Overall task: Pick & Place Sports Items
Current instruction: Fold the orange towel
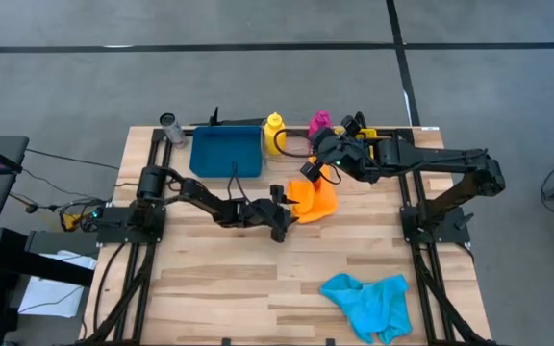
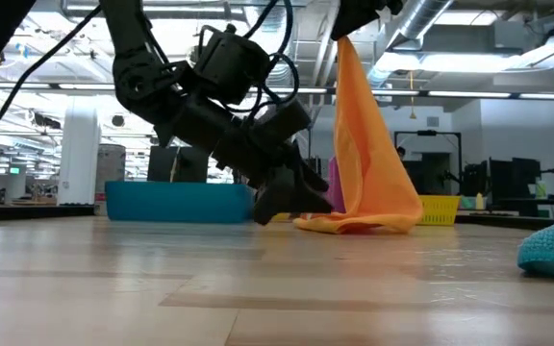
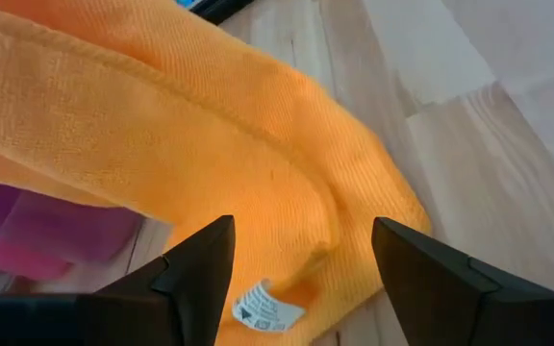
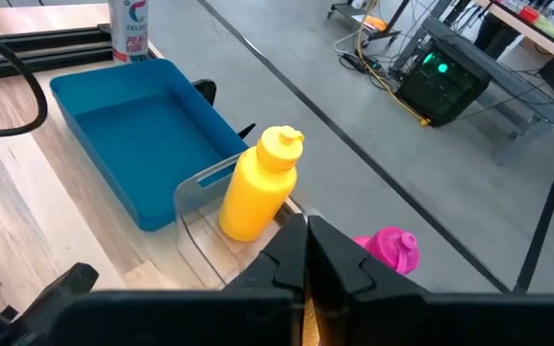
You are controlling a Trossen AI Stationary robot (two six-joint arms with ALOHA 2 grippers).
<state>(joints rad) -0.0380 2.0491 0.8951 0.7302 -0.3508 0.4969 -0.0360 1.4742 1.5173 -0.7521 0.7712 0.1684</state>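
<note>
A: So, which claw is holding the orange cloth [image 1: 315,200] now?

B: The right gripper [image 1: 308,171] is clenched on its top edge and is holding it up. In the low view the cloth is hanging straight down from this claw, so its long axis is running vertically, and its bottom folds are resting on the table [image 1: 258,288].

A: And the left gripper [image 1: 284,223], what is it doing?

B: It is standing released, with the fingers [image 3: 195,274] partly open, and it is grasping nothing. It is sitting low at the table, just beside the bottom of the cloth. In the left wrist view the lower corner with the small white label [image 3: 265,309] is lying directly ahead of this claw, between the two fingers, but they are not closing on it.

A: Which arm is nearer to that lower corner?

B: The left one, I am judging. The right claw is well above it, at the other end of the cloth.

A: And the other things?

B: The yellow bottle [image 4: 258,187] and the magenta bottle [image 4: 390,252] are standing ahead of the right claw, beside the blue tray [image 4: 142,135]. The cyan cloth [image 1: 368,300] is lying well apart from both claws.
</note>
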